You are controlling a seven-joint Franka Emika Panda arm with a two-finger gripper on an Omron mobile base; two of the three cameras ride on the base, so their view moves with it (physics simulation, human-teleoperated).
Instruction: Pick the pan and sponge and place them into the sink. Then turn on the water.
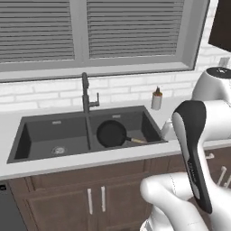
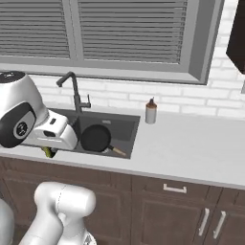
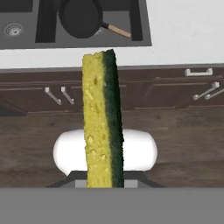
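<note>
pan (image 1: 111, 133): in right basin of sink (image 1: 40, 118), centre of left base view; wooden handle pts lower right toward basin's front-right corner. Hand view: upper middle, handle to the right.
sponge (image 3: 103, 120): hand view centre, standing on edge, yellow layer on left, green on right; runs from bottom of frame up to the counter's front edge. Right base view: small yellow-green bit pokes out below the white hand, lower left of frame, in front of sink's front rim.
jaws: sponge rises from between them at bottom of hand view, so closed on it; fingertips themselves hidden behind sponge, gap width can't tell.
gripper (image 2: 48, 152): right base view, left side, just in front of counter edge by the sink.
sink: double basin, left basin has drain visible, nothing else seen in it.
faucet (image 1: 85, 93): behind the divider, centre of left base view, side lever on its right. No water seen.
counter (image 2: 191, 143): light grey; soap bottle (image 1: 156, 99) upright right of sink, near back wall.
cabinets (image 1: 67, 196): dark wood, silver handles, under counter.
</note>
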